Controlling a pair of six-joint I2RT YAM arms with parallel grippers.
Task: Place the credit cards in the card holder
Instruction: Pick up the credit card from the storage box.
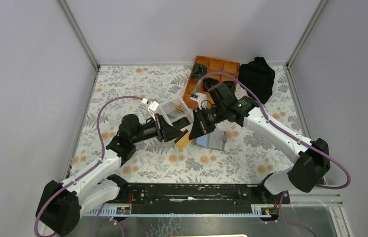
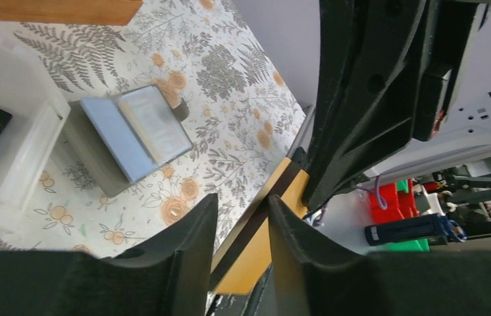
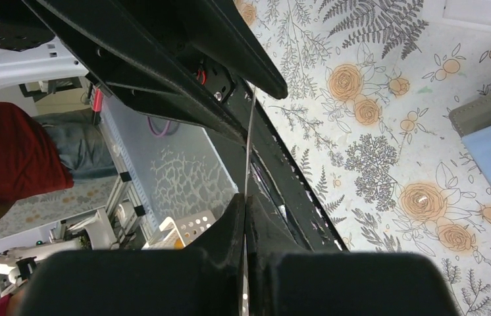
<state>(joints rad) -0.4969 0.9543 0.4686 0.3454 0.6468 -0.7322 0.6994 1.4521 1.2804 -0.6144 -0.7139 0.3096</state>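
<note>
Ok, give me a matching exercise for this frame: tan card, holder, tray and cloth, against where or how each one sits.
Things:
1. tan card
2. holder
3. tray
4. cloth

Places and states:
A. lying open on the table
B. orange, at the far edge
C. pinched in the shut right gripper
D. black heap in the far right corner

Pairs: 1-C, 2-A, 3-B, 4-D
</note>
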